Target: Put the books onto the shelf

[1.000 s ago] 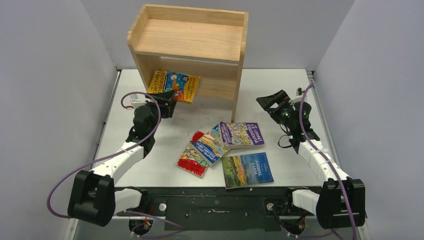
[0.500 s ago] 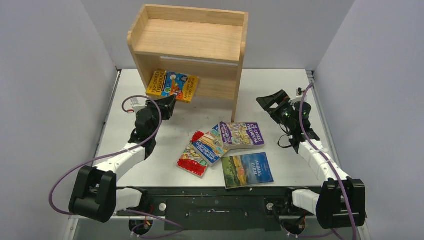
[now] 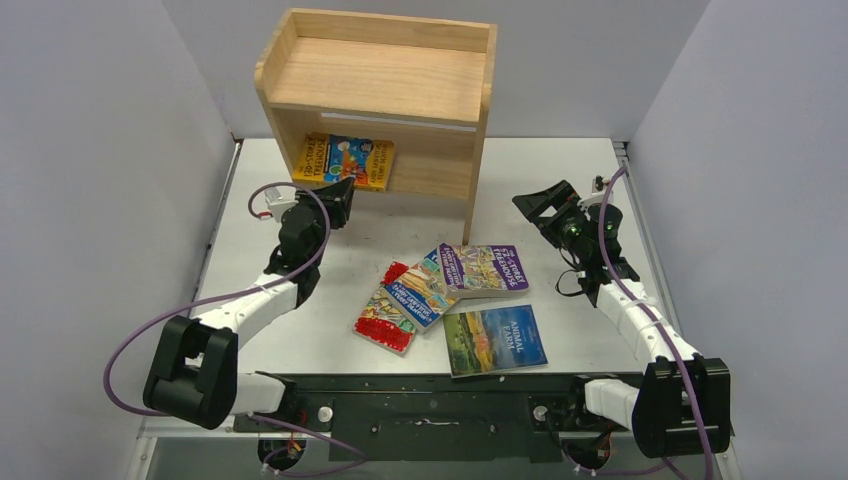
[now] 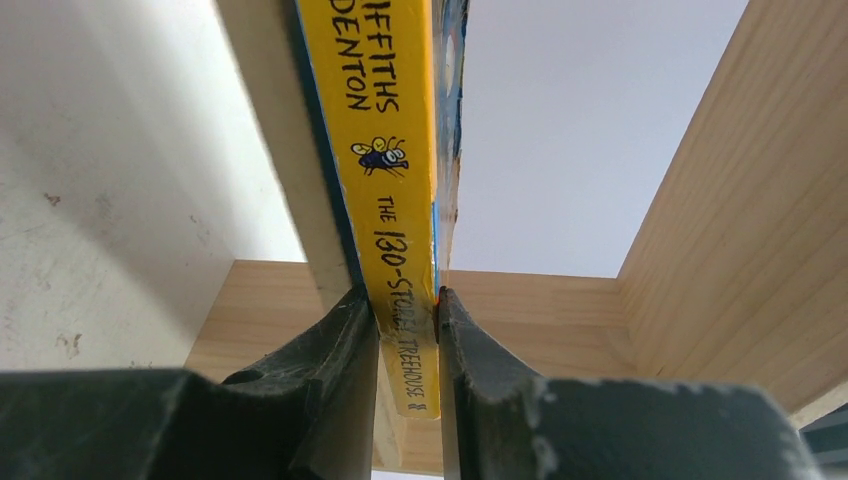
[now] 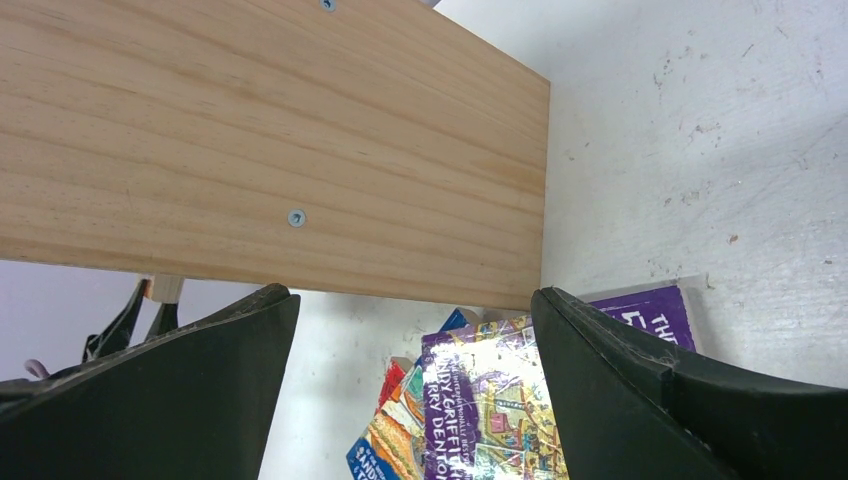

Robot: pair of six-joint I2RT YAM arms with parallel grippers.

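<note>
Left pincer (image 4: 405, 312) clamps the yellow book (image 4: 385, 150) at its spine, long axis apparently running left to right across the shelf (image 4: 700, 250); right pincer (image 5: 412, 300) gapes wide.

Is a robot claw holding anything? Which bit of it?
The left claw pinches the yellow book by its spine, near one end. The right claw is open, holding nothing.

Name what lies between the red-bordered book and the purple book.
The blue book, partly under the purple book and lying over the red-bordered book; the top view shows it.
</note>
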